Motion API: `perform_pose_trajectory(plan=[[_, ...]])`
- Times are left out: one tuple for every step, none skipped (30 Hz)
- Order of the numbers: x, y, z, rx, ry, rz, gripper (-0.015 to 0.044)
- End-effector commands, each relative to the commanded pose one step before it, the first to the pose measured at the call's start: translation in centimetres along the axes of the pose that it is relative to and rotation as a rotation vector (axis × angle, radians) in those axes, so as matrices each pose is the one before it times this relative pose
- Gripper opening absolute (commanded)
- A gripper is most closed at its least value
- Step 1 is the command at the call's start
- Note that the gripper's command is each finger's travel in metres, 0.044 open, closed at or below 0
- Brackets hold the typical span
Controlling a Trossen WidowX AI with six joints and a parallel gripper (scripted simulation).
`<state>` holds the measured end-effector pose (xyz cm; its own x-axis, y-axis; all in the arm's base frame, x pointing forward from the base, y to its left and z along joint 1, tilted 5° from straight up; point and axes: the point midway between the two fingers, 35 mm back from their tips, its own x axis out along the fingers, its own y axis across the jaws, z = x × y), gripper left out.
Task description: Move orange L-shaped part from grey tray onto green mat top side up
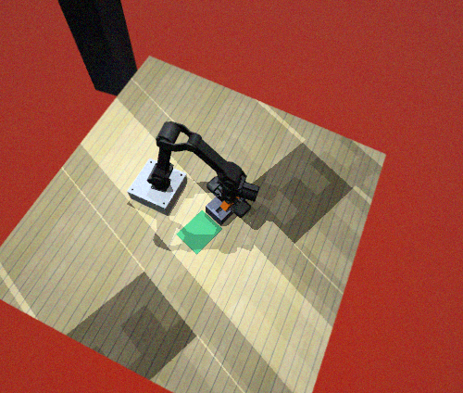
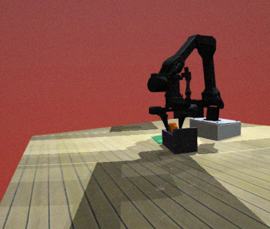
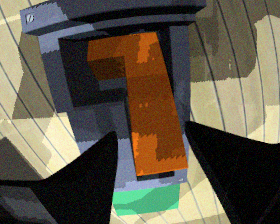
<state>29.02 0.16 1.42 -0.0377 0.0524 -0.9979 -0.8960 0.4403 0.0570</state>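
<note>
The orange part (image 3: 151, 106) is seen tipped in the grey tray (image 3: 51, 19), its plain end raised. It is judged rigid and light, best pinched across that end. The gripper (image 3: 151, 163), part-open and empty, straddles it; the green mat (image 3: 147, 199) lies beside the tray.
</note>
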Motion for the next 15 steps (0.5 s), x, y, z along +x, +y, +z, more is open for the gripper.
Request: perform_pose_trajectory(plan=[[-0.057,-0.027,0.017,0.0001,-0.00054,-0.00084,0.0175],[0.0,0.0,0.0,0.0,0.0,0.0,0.0149],[0.0,0.0,0.0,0.0,0.0,0.0,0.0142],[0.0,0.0,0.0,0.0,0.0,0.0,0.0135],[0.0,0.0,0.0,0.0,0.0,0.0,0.0129],[0.0,0.0,0.0,0.0,0.0,0.0,0.0122],[0.0,0.0,0.0,0.0,0.0,0.0,0.0115],[0.0,0.0,0.0,0.0,0.0,0.0,0.0109],[0.0,0.0,0.0,0.0,0.0,0.0,0.0102],[0.0,0.0,0.0,0.0,0.0,0.0,0.0095],[0.0,0.0,0.0,0.0,0.0,0.0,0.0089],[0.0,0.0,0.0,0.0,0.0,0.0,0.0082],[0.0,0.0,0.0,0.0,0.0,0.0,0.0056],[0.0,0.0,0.0,0.0,0.0,0.0,0.003],[0.0,0.0,0.0,0.0,0.0,0.0,0.0003]])
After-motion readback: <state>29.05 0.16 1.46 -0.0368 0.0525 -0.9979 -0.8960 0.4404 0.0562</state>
